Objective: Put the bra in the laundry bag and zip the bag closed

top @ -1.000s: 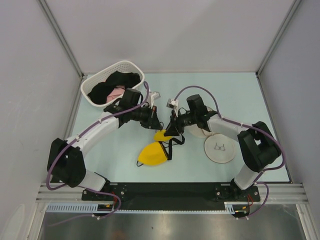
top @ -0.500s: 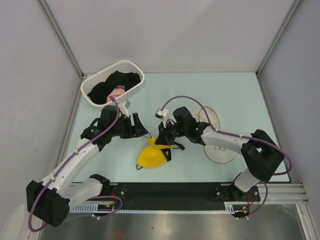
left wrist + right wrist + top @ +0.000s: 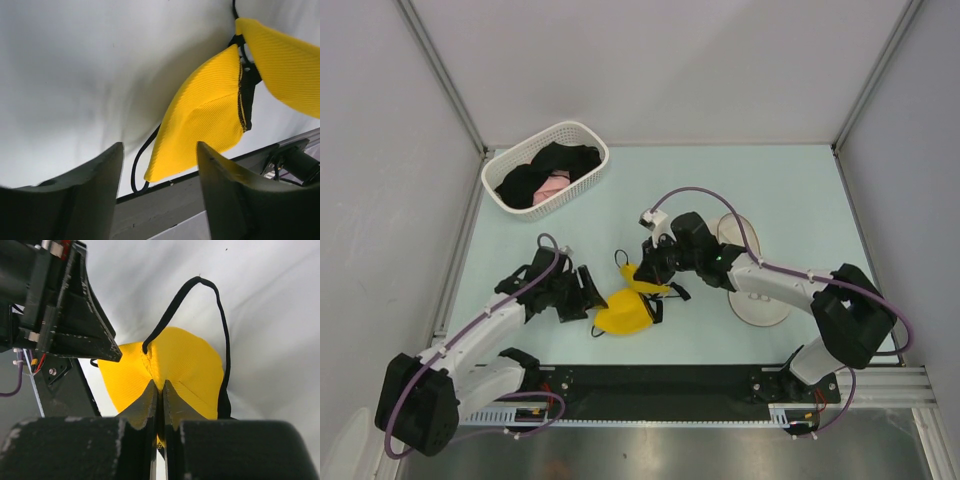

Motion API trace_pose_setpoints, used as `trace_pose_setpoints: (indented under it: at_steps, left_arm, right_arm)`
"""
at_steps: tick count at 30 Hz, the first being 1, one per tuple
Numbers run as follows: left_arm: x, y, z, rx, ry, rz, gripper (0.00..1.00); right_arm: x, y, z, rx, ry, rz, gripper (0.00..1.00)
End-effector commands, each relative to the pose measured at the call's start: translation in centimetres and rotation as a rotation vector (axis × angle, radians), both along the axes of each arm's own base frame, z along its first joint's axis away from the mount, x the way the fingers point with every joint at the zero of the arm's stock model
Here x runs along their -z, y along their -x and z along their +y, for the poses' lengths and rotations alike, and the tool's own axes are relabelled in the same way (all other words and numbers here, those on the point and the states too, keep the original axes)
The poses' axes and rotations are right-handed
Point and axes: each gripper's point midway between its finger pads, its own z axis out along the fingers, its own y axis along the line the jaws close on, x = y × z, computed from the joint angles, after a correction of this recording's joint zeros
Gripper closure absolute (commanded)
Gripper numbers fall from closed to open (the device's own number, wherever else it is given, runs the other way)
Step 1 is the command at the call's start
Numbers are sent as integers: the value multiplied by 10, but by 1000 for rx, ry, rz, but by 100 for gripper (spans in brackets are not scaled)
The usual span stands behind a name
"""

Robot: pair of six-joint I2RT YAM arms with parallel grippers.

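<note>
The yellow bra [image 3: 620,312] lies near the table's front, with one cup lifted [image 3: 637,273] and a black strap looping off it. My right gripper [image 3: 645,272] is shut on that raised cup; in the right wrist view its jaws [image 3: 159,385] pinch the yellow fabric [image 3: 192,365] at a fold. My left gripper [image 3: 590,300] stands open just left of the lower cup. In the left wrist view the cup's tip [image 3: 205,115] sits between the spread fingers [image 3: 159,147], untouched. The laundry bag [image 3: 760,308] lies open in two white halves under my right arm, partly hidden.
A white slotted basket [image 3: 545,165] with black and pink garments stands at the back left. The bag's other half [image 3: 733,230] rests behind my right arm. The black base rail [image 3: 640,385] runs along the near edge.
My left gripper opened, let go of the bra and drew back toward the near left. My right gripper closed on the upper cup and shifted slightly left.
</note>
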Motion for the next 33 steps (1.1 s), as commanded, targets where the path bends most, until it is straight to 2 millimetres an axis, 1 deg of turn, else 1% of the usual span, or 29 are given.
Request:
trace_pose_setpoints:
  at_steps: [1, 2, 4, 5, 6, 7, 8, 9, 11, 16, 19, 21, 24, 25, 26, 27, 29, 33]
  left_arm:
    - [4, -4, -13, 0, 74, 15, 42]
    - [6, -2, -14, 4, 80, 21, 50]
    - [7, -1, -14, 7, 86, 21, 58]
    - [9, 0, -16, 12, 99, 19, 66]
    - [9, 0, -17, 12, 109, 19, 70]
    - [9, 1, -19, 17, 117, 22, 74]
    - [10, 0, -20, 21, 126, 18, 81]
    - [10, 2, -22, 24, 134, 24, 88]
    - [9, 0, -23, 21, 139, 18, 100]
    - [4, -4, -26, 10, 159, 0, 100]
    - [1, -5, -27, 6, 173, -8, 100]
    - [1, -4, -27, 8, 176, -8, 100]
    - [2, 0, -27, 19, 183, -7, 100]
    - [2, 1, -27, 20, 183, -4, 100]
    - [3, 2, -27, 24, 182, 0, 100]
    - [3, 2, -27, 25, 181, 1, 100]
    - [3, 3, -27, 29, 183, 3, 100]
    - [1, 2, -28, 30, 185, -3, 100]
  right_arm:
    - [-28, 0, 2, 30, -56, -36, 100]
    - [-30, 0, 1, 33, -58, -40, 100]
    - [-35, 4, 3, 31, -66, -47, 100]
    - [-37, 5, 3, 34, -68, -50, 100]
    - [-39, 11, 8, 24, -69, -51, 100]
    - [-41, 11, 9, 38, -67, -61, 100]
    - [-42, 13, 11, 41, -67, -62, 100]
    - [-41, 22, 15, 27, -65, -59, 100]
    - [-37, 26, 18, 46, -50, -71, 100]
    - [-15, 49, 29, 49, 27, -119, 100]
    - [-3, 54, 35, 58, 38, -152, 100]
    - [8, 51, 34, 80, 74, -182, 100]
    - [15, 51, 34, 77, 95, -250, 100]
    - [14, 48, 35, 94, 96, -276, 100]
    - [16, 50, 35, 78, 114, -312, 100]
    - [18, 44, 33, 111, 140, -348, 100]
    - [17, 44, 36, 100, 148, -369, 100]
    - [24, 54, 44, 57, 153, -357, 100]
